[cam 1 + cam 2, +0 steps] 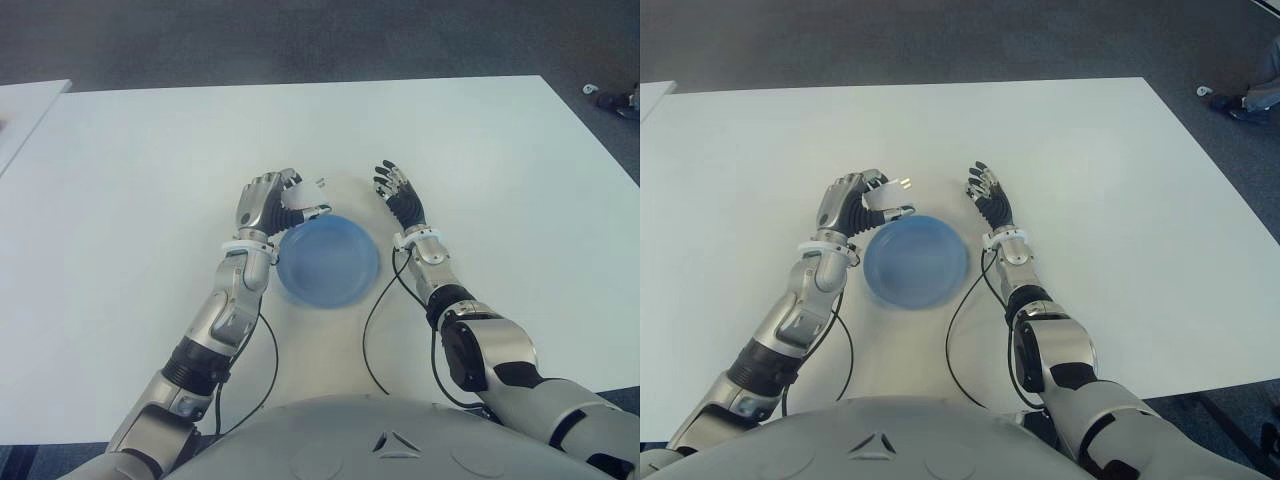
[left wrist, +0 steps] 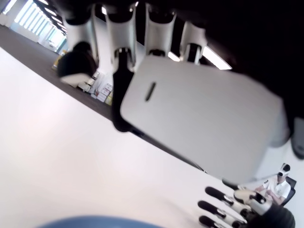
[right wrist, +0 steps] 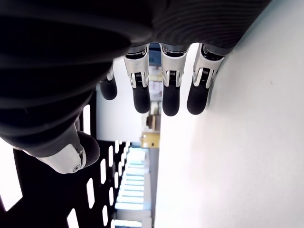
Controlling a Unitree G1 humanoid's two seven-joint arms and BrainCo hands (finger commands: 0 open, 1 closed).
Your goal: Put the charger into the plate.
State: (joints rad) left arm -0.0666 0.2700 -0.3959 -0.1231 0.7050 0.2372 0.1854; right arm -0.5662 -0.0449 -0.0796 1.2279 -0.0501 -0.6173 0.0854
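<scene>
Charger (image 2: pixel 204 118) unlabelled, clasped in left hand (image 1: pixel 265 205)

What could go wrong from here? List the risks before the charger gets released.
1. The left hand holds the white charger at the far-left rim of the blue plate, not over its middle; released now, it could hit the rim or land on the white table.
2. The charger's prongs stick out past the fingers, so it may tip or bounce on landing.
3. The open right hand shows beside the plate's far-right rim and could nudge it.
</scene>
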